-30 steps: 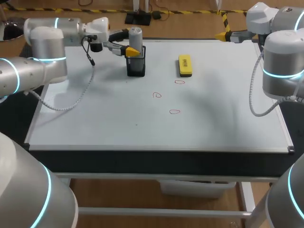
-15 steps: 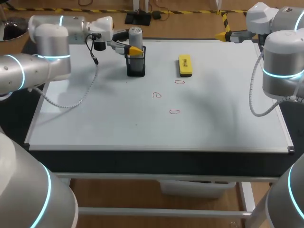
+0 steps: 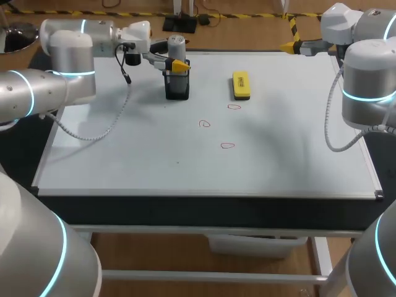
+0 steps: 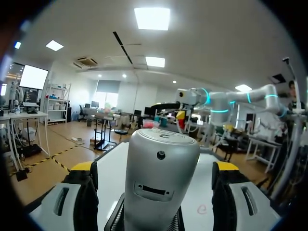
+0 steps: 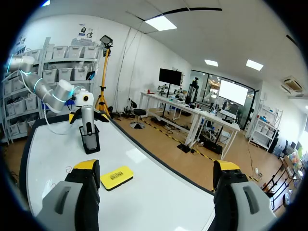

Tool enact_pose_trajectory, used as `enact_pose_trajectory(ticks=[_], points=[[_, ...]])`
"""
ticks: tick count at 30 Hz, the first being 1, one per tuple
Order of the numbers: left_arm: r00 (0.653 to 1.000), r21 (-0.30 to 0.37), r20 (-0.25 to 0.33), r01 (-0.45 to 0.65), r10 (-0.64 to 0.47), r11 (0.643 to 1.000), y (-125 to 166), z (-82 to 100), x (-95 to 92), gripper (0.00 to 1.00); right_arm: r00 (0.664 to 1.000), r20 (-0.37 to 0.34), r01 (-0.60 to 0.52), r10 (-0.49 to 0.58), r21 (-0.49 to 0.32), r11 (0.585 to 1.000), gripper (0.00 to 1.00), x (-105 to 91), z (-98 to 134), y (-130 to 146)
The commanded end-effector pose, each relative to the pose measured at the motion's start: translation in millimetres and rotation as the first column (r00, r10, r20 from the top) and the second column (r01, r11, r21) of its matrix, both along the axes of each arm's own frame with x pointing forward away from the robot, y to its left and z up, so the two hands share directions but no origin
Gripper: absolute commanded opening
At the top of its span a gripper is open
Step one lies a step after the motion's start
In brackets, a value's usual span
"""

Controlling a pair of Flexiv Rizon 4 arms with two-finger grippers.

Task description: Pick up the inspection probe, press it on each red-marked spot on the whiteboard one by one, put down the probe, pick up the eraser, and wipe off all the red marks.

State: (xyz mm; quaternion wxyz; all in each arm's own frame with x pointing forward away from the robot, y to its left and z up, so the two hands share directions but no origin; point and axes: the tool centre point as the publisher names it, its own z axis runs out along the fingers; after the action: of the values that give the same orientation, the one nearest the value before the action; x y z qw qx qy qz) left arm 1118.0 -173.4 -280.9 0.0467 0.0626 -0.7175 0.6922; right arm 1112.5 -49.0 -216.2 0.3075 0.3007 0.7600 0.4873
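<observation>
The grey inspection probe (image 3: 176,45) stands upright in a black holder (image 3: 177,86) at the back left of the whiteboard (image 3: 124,161). My left gripper (image 3: 174,57) straddles the probe's upper part. In the left wrist view the probe (image 4: 161,178) fills the space between the fingers (image 4: 82,169), with a gap on each side, so the gripper is open. The yellow eraser (image 3: 241,85) lies to the holder's right. Three small red marks (image 3: 234,106) (image 3: 205,124) (image 3: 228,146) sit nearer the middle. My right gripper (image 3: 291,45) hangs open and empty over the back right corner.
In the right wrist view the eraser (image 5: 117,177) lies ahead of the open fingers, with the probe (image 5: 87,115) and its holder (image 5: 90,142) farther on. The table's front edge (image 3: 204,197) runs across below the board.
My left arm has edged to the right, bringing its fingers farther around the probe's top. The right arm, eraser and marks have not moved.
</observation>
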Motion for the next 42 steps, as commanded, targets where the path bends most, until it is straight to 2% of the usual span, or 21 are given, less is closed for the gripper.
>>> enact_pose_trajectory(ticks=[1,2,4,5,17,24,26,32,38,42], points=[[1.000,-0.005,-0.001,-0.005,0.005,1.000,1,-1.3,-0.8,0.44,1.000,-0.001,-0.001,0.001,0.000,1.000,1.00,0.6,0,0],[1.000,-0.005,-0.001,-0.005,0.005,1.000,1,-1.3,-0.9,0.38,1.000,-0.001,-0.001,0.001,0.000,1.000,1.00,0.6,0,0],[1.000,-0.006,-0.001,-0.006,0.006,1.000,2,-1.8,-1.5,0.07,1.000,-0.001,-0.001,0.001,0.000,1.000,1.00,0.6,0,0],[1.000,-0.006,-0.001,-0.006,0.006,1.000,2,-2.0,-1.7,0.00,1.000,-0.001,-0.001,0.001,0.000,1.000,1.00,0.6,0,0],[1.000,0.001,0.016,-0.011,0.011,1.000,6,1.7,-5.6,0.00,1.000,-0.001,-0.001,0.001,0.000,1.000,1.00,0.6,0,0],[0.998,0.000,0.055,-0.031,0.031,1.000,10,26.7,-11.4,0.00,1.000,-0.001,-0.001,0.001,0.000,1.000,1.00,0.6,0,0],[0.997,0.025,0.071,-0.042,0.041,0.999,10,36.1,-12.6,0.00,1.000,-0.001,-0.001,0.001,0.000,1.000,1.00,0.6,0,0],[0.993,0.031,0.100,-0.058,0.055,0.998,13,60.9,-14.9,0.00,1.000,-0.001,-0.001,0.001,0.000,1.000,1.00,0.6,0,0],[0.991,0.043,0.112,-0.079,0.074,0.996,14,81.2,-17.6,0.00,1.000,-0.001,-0.001,0.001,0.000,1.000,1.00,0.6,0,0],[0.987,0.031,0.137,-0.084,0.079,0.996,15,94.4,-23.0,0.00,1.000,-0.001,-0.001,0.001,0.000,1.000,1.00,0.6,0,0]])
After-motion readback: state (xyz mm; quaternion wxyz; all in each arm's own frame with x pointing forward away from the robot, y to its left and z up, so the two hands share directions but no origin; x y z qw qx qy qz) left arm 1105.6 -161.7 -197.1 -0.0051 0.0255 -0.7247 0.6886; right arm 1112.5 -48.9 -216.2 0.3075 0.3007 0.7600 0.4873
